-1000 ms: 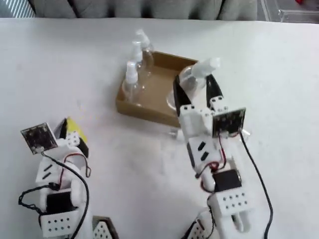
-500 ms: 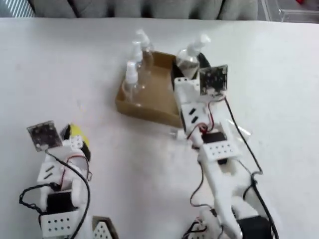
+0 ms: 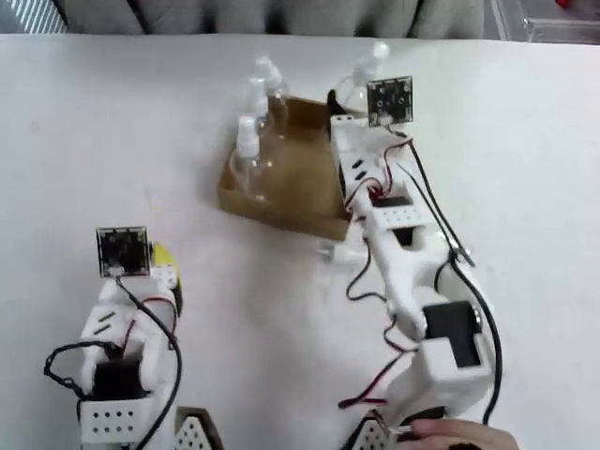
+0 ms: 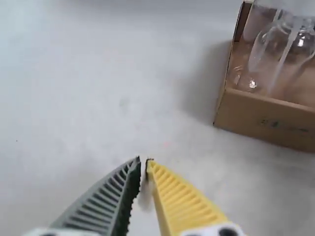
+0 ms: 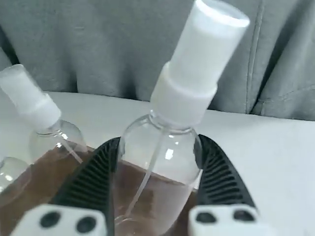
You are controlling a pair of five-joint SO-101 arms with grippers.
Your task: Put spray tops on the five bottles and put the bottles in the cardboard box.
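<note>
The right gripper [image 5: 158, 143], clamping a capped bottle [image 5: 170, 162], has been stretching forward and is now holding it over the far corner of the box [image 3: 272, 208] below, with three bottles [image 3: 251, 141] just beside. Lowering and releasing probably comes next. The left gripper [image 4: 143, 167] is staying closed.

White table [image 3: 141, 122], grey fabric [image 5: 98, 44] behind it, clear container [image 3: 553, 23] beyond
</note>
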